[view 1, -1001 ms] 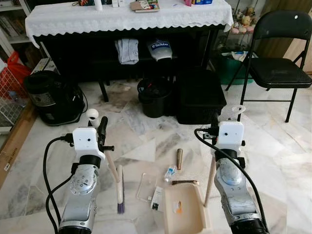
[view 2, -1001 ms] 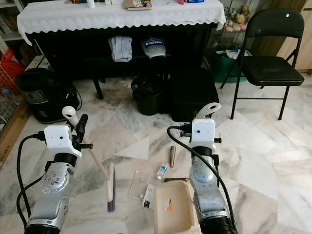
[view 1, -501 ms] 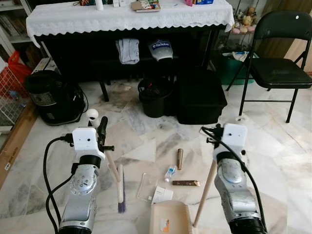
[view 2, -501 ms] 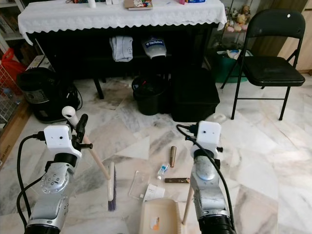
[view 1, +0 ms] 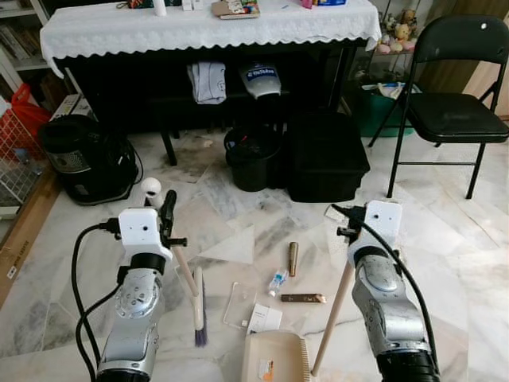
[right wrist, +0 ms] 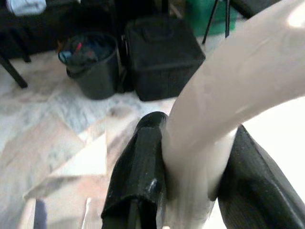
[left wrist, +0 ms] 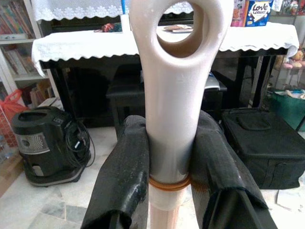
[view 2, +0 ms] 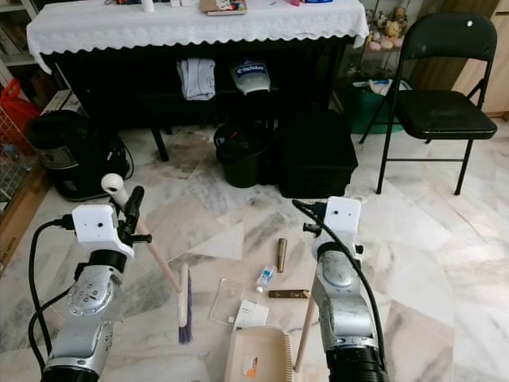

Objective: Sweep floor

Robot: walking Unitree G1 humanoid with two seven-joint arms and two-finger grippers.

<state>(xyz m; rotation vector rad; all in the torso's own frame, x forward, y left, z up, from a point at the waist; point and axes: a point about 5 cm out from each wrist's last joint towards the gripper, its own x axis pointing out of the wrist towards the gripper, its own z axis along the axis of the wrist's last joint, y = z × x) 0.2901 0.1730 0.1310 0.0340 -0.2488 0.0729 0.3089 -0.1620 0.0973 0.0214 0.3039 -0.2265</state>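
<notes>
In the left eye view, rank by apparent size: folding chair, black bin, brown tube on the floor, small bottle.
1. folding chair
2. black bin
3. brown tube
4. small bottle

The chair stands farther off and is cropped, yet it is plainly the largest.

Even, bright indoor light, soft shadows, head views sharp — right wrist view blurred, handle overexposed

Marble floor (view 1: 445, 231) carries dustpan (view 1: 274, 358), brush head (view 1: 199, 306), brown tube (view 1: 293, 259), small bottle (view 1: 277, 280), clear sheet (view 1: 238, 305), bin (view 1: 253, 157), black case (view 1: 326, 155), vacuum (view 1: 83, 159), chair (view 1: 457, 103).
</notes>
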